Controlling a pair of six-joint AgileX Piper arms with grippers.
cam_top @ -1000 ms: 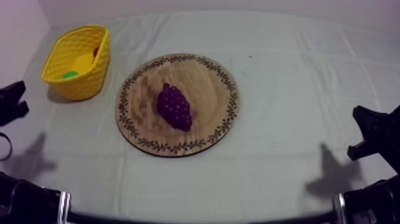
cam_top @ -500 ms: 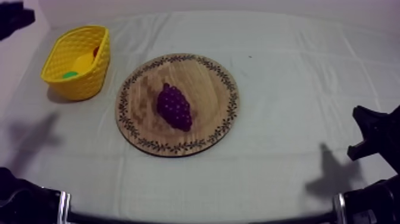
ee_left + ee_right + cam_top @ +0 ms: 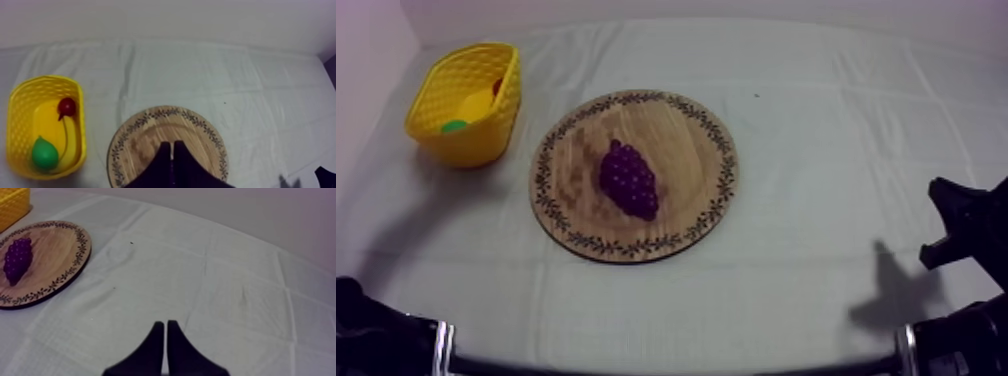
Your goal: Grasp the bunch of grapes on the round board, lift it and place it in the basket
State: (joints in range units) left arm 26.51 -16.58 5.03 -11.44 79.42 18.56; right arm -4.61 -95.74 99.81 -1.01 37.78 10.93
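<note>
Purple bunch of grapes lies on the wooden board, near the yellow basket, seen from above; our left arm has risen away. Left wrist: left pincer, pressed together, hangs over the board, so the approach looks begun. Right wrist: right pincer, pressed together, over the table.

yellow basket cut by edge, wooden board likewise
</note>
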